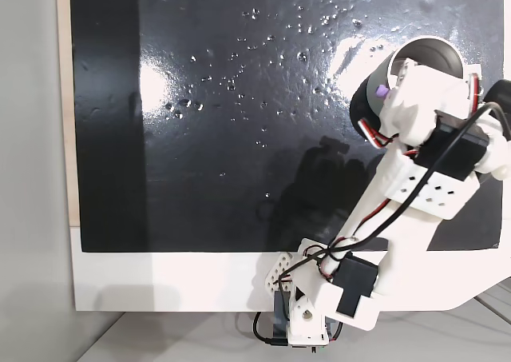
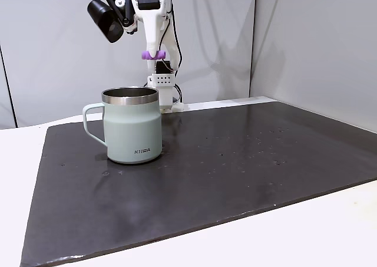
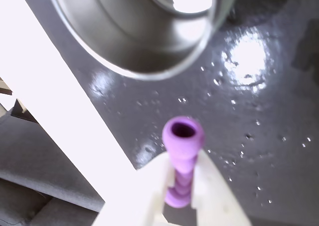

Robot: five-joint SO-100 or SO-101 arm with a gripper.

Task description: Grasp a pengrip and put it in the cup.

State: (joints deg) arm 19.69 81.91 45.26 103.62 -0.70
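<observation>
The cup (image 2: 132, 125) stands upright on the black mat, pale grey outside with a steel rim, its handle to the left in this fixed view. My gripper (image 2: 153, 55) hangs above and behind its mouth, shut on the purple pengrip (image 2: 153, 55). In the fixed view from above, the cup (image 1: 437, 57) sits at the upper right, partly under my arm, and the pengrip (image 1: 382, 91) shows by its wall. In the wrist view the ribbed pengrip (image 3: 183, 136) stands pinched between my white fingers (image 3: 212, 186), and the cup's shiny inside (image 3: 139, 36) lies beyond it.
The black mat (image 1: 239, 138) covers most of the white table (image 1: 160, 282). My arm's base (image 1: 311, 318) sits at the table's near edge in the fixed view from above. Grey wall panels (image 2: 306, 43) rise behind the table.
</observation>
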